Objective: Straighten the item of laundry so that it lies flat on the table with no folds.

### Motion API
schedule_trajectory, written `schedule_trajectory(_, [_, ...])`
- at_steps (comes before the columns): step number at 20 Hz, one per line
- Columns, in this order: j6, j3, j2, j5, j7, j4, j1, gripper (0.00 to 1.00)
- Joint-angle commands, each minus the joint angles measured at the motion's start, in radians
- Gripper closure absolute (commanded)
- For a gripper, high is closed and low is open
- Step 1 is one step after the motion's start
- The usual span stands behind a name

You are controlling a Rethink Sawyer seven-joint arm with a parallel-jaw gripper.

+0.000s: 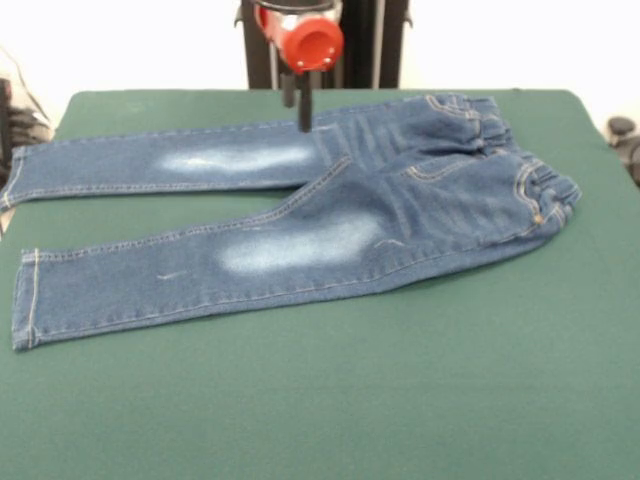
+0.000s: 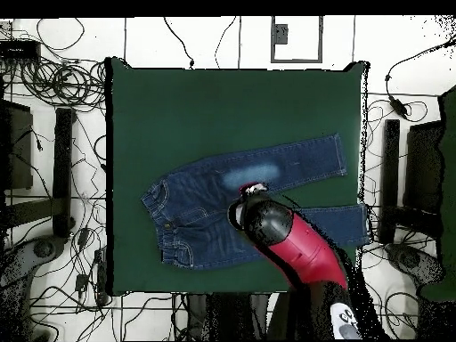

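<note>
On the table (image 1: 320,400), your gripper (image 1: 303,118), grip state unclear, hovers over soft, limp jeans (image 1: 330,225); pinch a hem.

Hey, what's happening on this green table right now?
A red and black robot arm is working on a small pair of blue jeans spread across the green table. Its tool hangs over the crotch area, near the far leg. Both legs lie stretched out and mostly flat, while the waistband end looks bunched. Whether the tool touches the fabric is unclear.
</note>
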Motion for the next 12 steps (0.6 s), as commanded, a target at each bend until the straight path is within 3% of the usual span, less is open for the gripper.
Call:
schedule_trajectory(1, [0.000, 0.190, 0.041, 0.153, 0.262, 0.220, 0.006, 0.00])
schedule_trajectory(8, [-0.053, 0.231, 0.061, 0.192, 0.232, 0.263, -0.006, 0.00])
schedule_trajectory(12, [-0.046, 0.208, 0.057, 0.187, 0.247, 0.281, 0.030, 0.00])
